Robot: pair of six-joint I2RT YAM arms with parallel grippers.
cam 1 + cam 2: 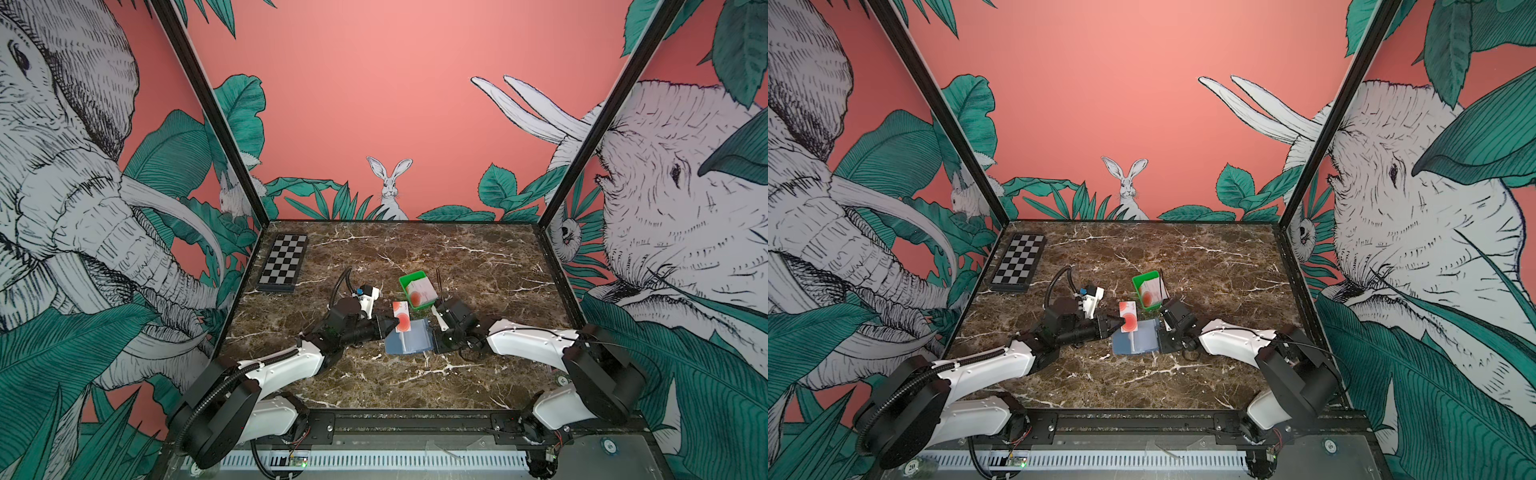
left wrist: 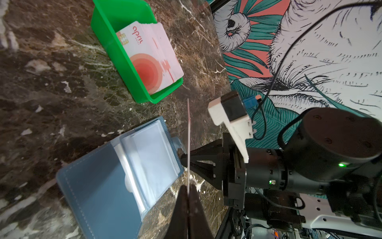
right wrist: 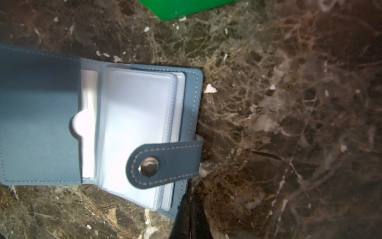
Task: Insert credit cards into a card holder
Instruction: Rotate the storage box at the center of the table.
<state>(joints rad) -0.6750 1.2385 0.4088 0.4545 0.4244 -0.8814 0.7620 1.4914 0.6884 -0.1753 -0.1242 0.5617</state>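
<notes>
Green tray (image 1: 405, 286) and checkerboard (image 1: 283, 262) sit well apart on the marble table (image 1: 478, 266).

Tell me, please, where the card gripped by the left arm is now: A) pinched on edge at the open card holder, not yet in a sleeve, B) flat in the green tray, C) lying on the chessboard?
A: the left gripper pinches the credit card on edge by the open card holder; other cards sit in the green tray.

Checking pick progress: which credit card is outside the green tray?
The credit card pinched in the left gripper by the card holder; the other cards sit in the green tray.
</notes>
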